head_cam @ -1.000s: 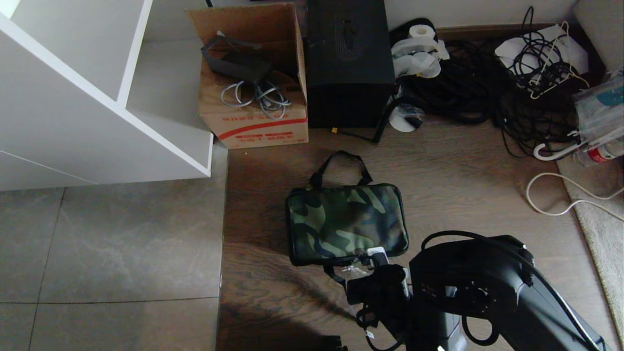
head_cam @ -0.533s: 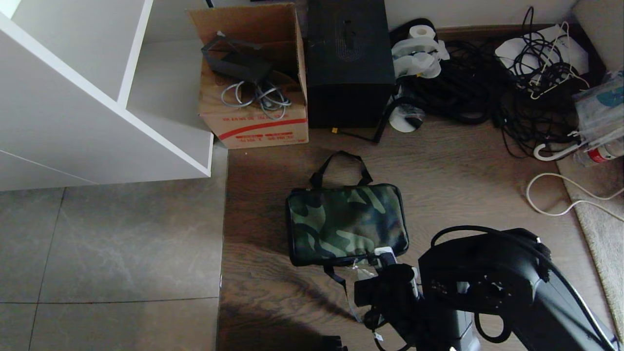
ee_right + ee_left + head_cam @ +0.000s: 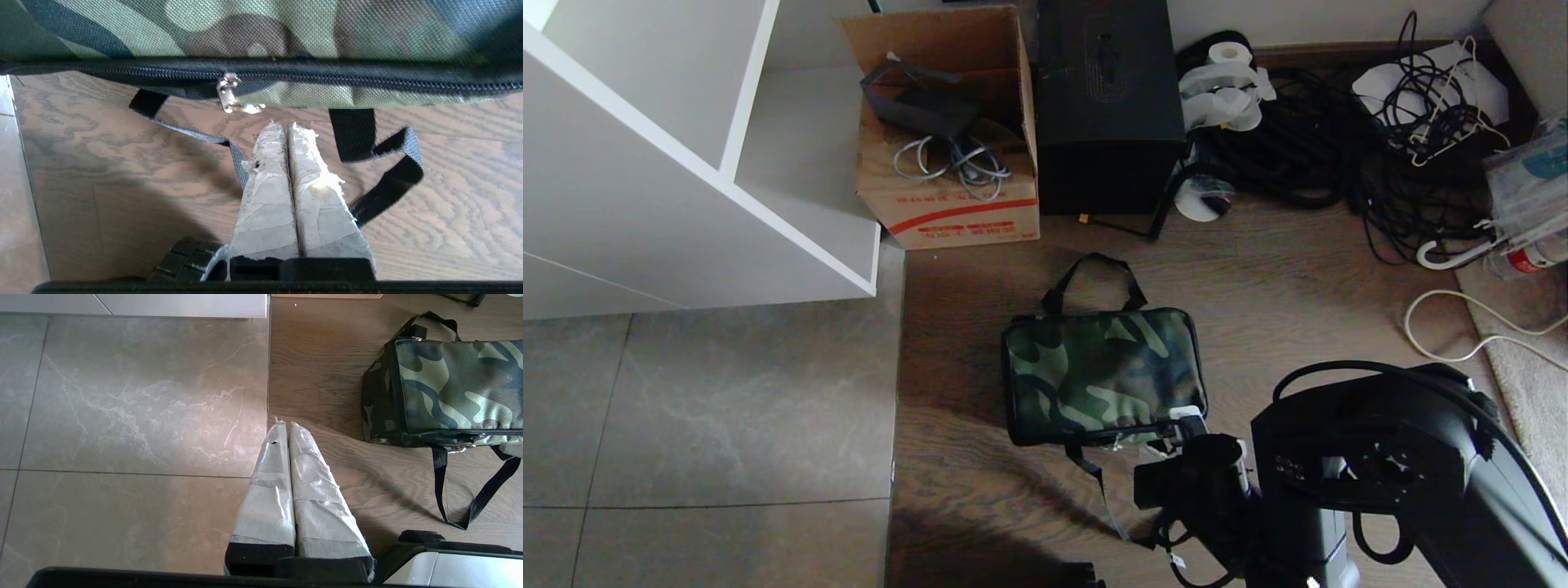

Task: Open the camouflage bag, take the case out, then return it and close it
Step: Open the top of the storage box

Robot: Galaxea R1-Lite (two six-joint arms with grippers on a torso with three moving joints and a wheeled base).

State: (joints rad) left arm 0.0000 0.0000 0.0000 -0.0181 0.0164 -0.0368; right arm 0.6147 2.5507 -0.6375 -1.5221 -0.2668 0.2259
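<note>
The camouflage bag (image 3: 1103,371) lies flat on the wooden floor, its zip (image 3: 327,77) closed along the near edge. My right gripper (image 3: 1186,418) is shut and empty by the middle of the bag's near edge. In the right wrist view its taped fingertips (image 3: 286,124) sit just below the zip, a little to one side of the metal zip pull (image 3: 229,94), apart from it. A black strap handle (image 3: 388,179) lies on the floor beside the fingers. My left gripper (image 3: 284,424) hangs shut and empty over the floor, left of the bag (image 3: 453,384). The case is out of view.
A cardboard box (image 3: 947,139) with cables and a tall black box (image 3: 1107,106) stand behind the bag. White shelving (image 3: 686,163) is at the left. A tangle of black cables (image 3: 1339,139) lies at the back right, and a rug (image 3: 1535,392) borders the right.
My right arm has slid a little to the right along the bag's near edge, the shut gripper staying near the middle of that edge. The bag has not moved.
</note>
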